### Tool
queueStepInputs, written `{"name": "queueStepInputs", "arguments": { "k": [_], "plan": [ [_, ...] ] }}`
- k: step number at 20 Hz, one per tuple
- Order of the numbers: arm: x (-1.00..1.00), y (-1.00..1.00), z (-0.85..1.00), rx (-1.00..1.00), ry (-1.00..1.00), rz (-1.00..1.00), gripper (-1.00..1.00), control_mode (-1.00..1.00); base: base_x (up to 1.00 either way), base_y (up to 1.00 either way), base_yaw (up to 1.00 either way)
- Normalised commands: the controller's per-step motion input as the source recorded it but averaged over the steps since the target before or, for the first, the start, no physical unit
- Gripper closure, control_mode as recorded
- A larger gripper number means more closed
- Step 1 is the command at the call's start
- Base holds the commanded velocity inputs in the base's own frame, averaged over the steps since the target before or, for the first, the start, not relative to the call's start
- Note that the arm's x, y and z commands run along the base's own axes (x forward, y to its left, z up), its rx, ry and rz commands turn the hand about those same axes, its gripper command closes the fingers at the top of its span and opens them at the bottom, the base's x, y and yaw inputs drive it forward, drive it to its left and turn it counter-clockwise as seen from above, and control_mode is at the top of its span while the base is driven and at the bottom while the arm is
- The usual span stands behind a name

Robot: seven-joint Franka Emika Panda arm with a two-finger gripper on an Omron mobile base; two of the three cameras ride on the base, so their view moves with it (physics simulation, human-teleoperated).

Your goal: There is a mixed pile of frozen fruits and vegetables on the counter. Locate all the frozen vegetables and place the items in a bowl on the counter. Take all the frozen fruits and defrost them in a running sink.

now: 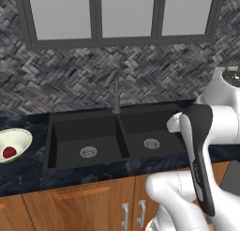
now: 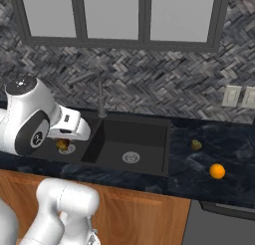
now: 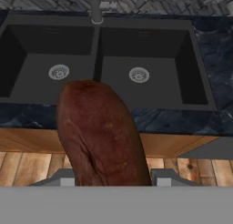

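Note:
A dark reddish-brown oblong vegetable (image 3: 102, 132) stands between my fingertips, with my gripper (image 3: 113, 180) shut on it. From the right base view, the gripper (image 2: 63, 142) hangs over the left basin of the black sink (image 2: 132, 139), the item poking out below the hand. At the far left, the pale bowl (image 1: 28, 140) sits on the counter (image 1: 28, 171) with a small red round vegetable (image 1: 8, 152) inside. On the counter right of the sink lie an orange ball (image 2: 217, 171) and a yellowish-olive lump (image 2: 196, 145).
The tall dark faucet (image 1: 116, 96) rises behind the divider between the two basins, each with a round metal drain (image 3: 139, 74). Wooden cabinets (image 1: 93, 202) run below the counter. Wall outlets (image 2: 239, 96) sit at the right on the herringbone backsplash.

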Motion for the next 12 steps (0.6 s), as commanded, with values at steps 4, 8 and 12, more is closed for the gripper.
{"name": "queueStepInputs", "arguments": {
  "k": [4,8,12],
  "plan": [
    [0.02,0.30,-0.25,0.00,0.02,0.00,1.00,-1.00,0.00,0.00,0.00],
    [0.00,0.31,-0.25,0.00,-0.02,0.01,1.00,-1.00,0.00,0.00,0.00],
    [0.04,0.28,-0.04,0.02,-0.04,0.03,1.00,-1.00,0.00,0.00,0.00]
  ]
}}
